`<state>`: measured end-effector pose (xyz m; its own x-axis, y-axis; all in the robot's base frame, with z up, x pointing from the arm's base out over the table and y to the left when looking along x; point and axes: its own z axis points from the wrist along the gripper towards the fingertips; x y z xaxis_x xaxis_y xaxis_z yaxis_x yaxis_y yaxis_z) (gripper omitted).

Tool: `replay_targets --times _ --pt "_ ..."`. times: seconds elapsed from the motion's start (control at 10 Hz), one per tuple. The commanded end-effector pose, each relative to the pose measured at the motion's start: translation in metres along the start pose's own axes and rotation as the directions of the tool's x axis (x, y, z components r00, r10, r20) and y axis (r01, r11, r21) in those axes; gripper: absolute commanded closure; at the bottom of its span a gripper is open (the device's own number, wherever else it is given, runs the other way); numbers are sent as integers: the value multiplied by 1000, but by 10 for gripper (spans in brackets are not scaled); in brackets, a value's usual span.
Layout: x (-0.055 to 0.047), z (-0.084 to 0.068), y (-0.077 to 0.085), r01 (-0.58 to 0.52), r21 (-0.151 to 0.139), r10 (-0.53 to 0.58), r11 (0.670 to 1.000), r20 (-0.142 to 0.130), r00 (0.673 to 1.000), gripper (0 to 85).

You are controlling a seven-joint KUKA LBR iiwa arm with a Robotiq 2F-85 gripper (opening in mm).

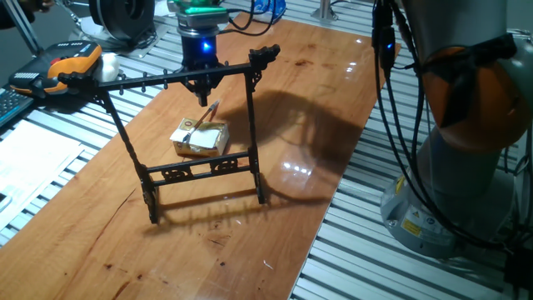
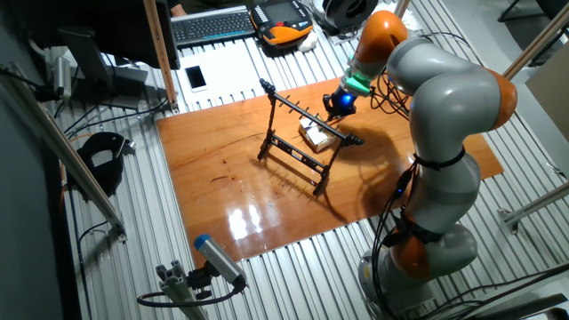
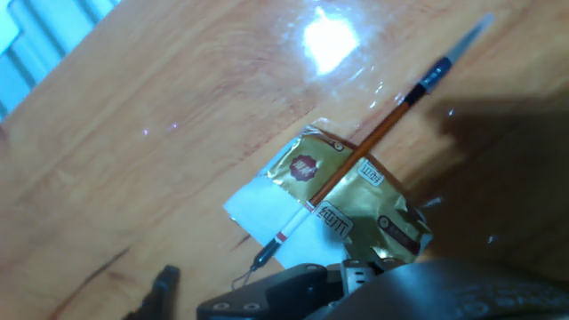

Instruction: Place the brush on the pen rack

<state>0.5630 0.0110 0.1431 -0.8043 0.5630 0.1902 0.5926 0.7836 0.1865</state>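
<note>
The brush (image 3: 360,164) lies slanted across a small gold-wrapped block (image 1: 201,137) on the wooden table (image 1: 316,125), just behind the pen rack (image 1: 187,125). The claw (image 1: 202,83) hangs above the block, clear of the brush; it is shut. The wrapper's print seems too blurred to read
</note>
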Motion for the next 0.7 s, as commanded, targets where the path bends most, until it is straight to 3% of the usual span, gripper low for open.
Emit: replay_targets --times 0.0,0.2,0.3,0.6 --pt "0 0 0 -47 17 47 999 -3 999 850" --pt "0 0 -1 -79 28 80 996 -9 997 850" --pt "0 0 -1 -74 52 74 996 7 997 850" --pt "-1 0 -2 -37 38 37 999 -20 999 850"
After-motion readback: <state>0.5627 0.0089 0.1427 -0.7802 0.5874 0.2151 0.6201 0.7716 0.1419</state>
